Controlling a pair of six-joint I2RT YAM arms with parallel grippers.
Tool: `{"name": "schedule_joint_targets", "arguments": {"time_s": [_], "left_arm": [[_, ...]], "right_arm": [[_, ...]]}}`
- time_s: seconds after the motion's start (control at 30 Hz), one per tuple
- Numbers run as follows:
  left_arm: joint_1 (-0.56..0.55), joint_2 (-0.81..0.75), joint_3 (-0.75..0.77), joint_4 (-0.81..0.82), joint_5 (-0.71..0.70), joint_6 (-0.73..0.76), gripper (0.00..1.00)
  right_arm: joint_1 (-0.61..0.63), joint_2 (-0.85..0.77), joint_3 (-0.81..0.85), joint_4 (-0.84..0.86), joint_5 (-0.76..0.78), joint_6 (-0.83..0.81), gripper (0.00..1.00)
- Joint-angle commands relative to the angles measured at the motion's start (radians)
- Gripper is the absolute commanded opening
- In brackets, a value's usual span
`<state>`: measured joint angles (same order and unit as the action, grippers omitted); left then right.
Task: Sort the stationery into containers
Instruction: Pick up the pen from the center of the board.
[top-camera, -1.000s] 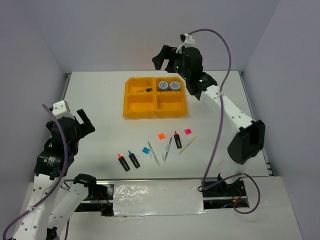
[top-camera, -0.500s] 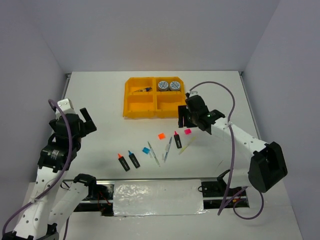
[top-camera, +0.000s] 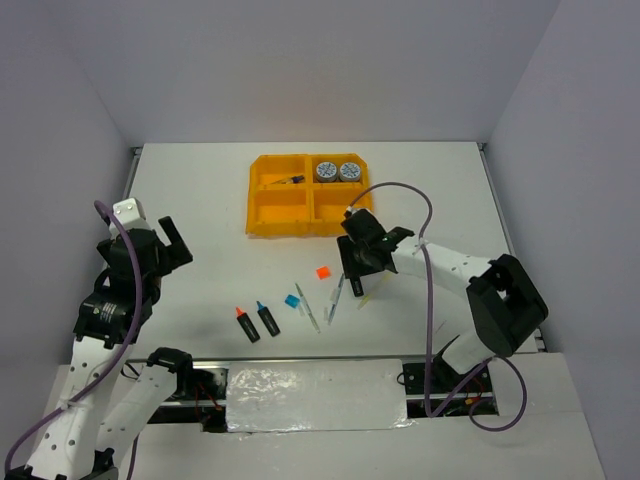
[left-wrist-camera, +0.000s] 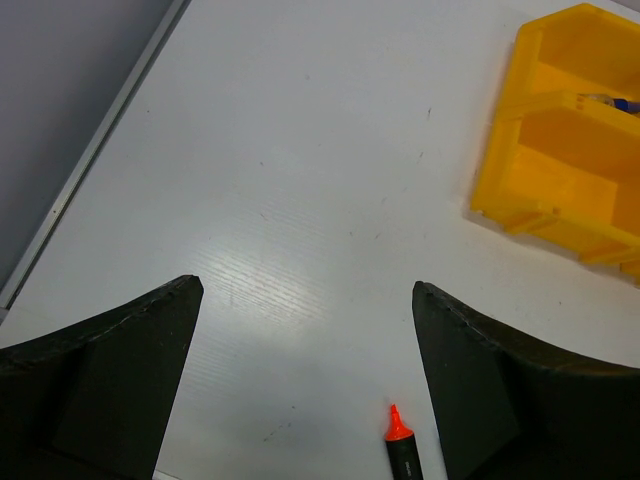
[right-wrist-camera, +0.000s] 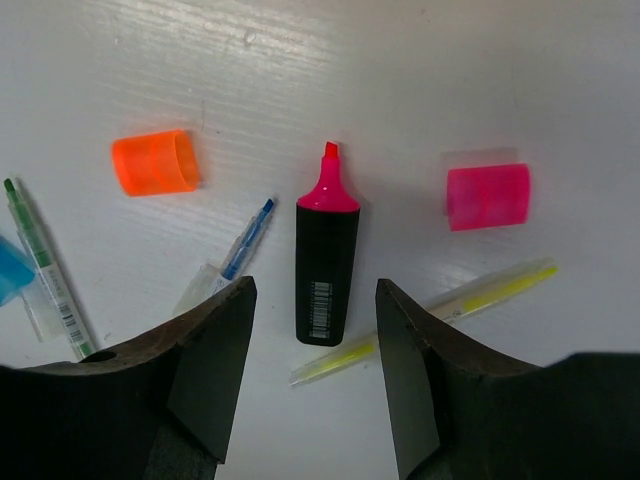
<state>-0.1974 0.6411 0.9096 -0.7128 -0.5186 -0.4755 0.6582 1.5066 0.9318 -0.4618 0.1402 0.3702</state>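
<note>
The orange-yellow tray holds two tape rolls in its far right compartment and a dark pen in its far left one. My right gripper is open and low over the table, its jaws either side of the pink-tipped black highlighter, not touching it. Around it lie an orange cap, a pink cap, a yellow pen, a blue pen and a green pen. My left gripper is open and empty at the left, with an orange-tipped highlighter below it.
An orange highlighter and a blue highlighter lie near the front edge. A blue square and two pale pens lie left of my right gripper. The tray's corner shows in the left wrist view.
My right arm has come down from above the tray's far right compartment to the table in front of it, over the pink highlighter. My left arm shifted only slightly.
</note>
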Motion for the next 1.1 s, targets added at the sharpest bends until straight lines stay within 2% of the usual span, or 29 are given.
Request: {"name": "schedule_joint_targets", "arguments": {"time_s": [0.0, 0.7, 1.0, 1.03, 1.07], "left_arm": [[0.006, 0.000, 0.005, 0.029, 0.005, 0.002, 0.99], [0.006, 0.005, 0.003, 0.036, 0.028, 0.009, 0.99], [0.006, 0.008, 0.003, 0.036, 0.028, 0.009, 0.99], [0.006, 0.008, 0.003, 0.036, 0.028, 0.009, 0.99], [0.006, 0.011, 0.003, 0.036, 0.028, 0.009, 0.99]], "right_arm": [[0.027, 0.020, -0.002, 0.031, 0.022, 0.027, 0.59], [0.027, 0.152, -0.034, 0.077, 0.029, 0.032, 0.50], [0.029, 0.144, -0.039, 0.077, 0.032, 0.036, 0.40], [0.029, 0.139, -0.039, 0.072, 0.033, 0.036, 0.34], [0.027, 0.130, -0.040, 0.074, 0.033, 0.036, 0.33]]}}
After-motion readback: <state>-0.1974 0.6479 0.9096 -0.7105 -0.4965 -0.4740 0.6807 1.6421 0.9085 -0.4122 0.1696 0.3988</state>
